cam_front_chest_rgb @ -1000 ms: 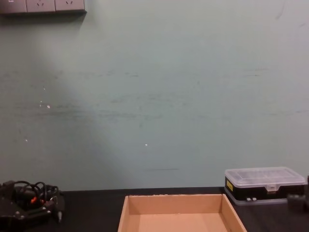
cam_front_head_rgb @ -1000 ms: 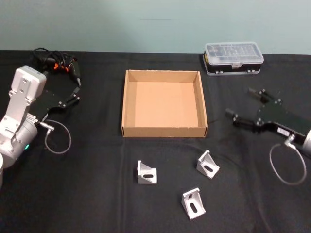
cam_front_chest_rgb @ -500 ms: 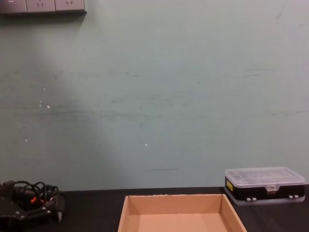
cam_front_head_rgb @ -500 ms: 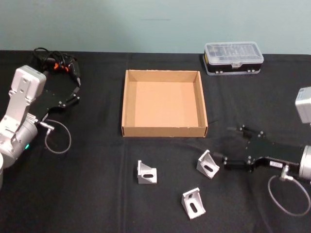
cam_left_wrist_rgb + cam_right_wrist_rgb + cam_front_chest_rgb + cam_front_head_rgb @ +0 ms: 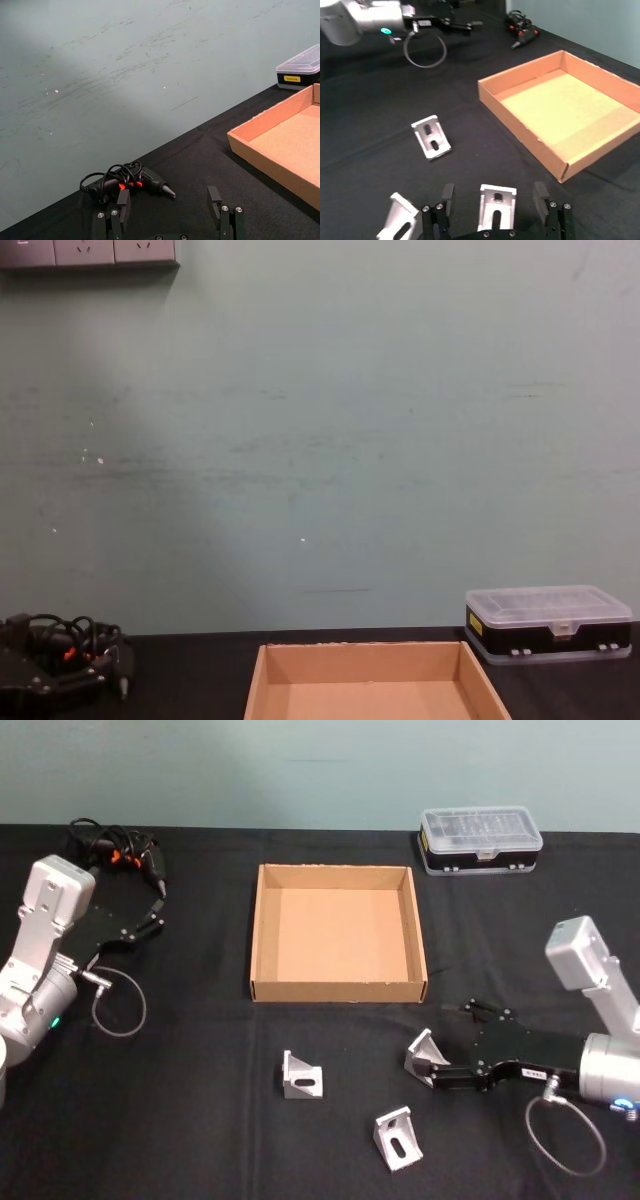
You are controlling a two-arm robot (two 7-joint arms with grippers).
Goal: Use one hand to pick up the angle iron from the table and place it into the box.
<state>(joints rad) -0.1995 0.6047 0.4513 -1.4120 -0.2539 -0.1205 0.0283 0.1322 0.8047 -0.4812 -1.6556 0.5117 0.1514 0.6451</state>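
my right pincer (image 5: 494, 194), wide open, straddles the near-right angle iron (image 5: 496, 207) on the desk (image 5: 200, 1120). risk: closing off-centre could skid it aside. beyond lies the empty box (image 5: 338, 990); my left pincer (image 5: 158, 900) sits parked and wide, far left.

Head looks down, chest level; both share box (image 5: 338, 990).

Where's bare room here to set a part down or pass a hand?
The box floor is bare. Open table lies between the box and the parked left gripper, and right of the box, this side of the plastic case. Crowded in front of the box: two angle irons and a third angle iron between the open fingers of the right gripper.
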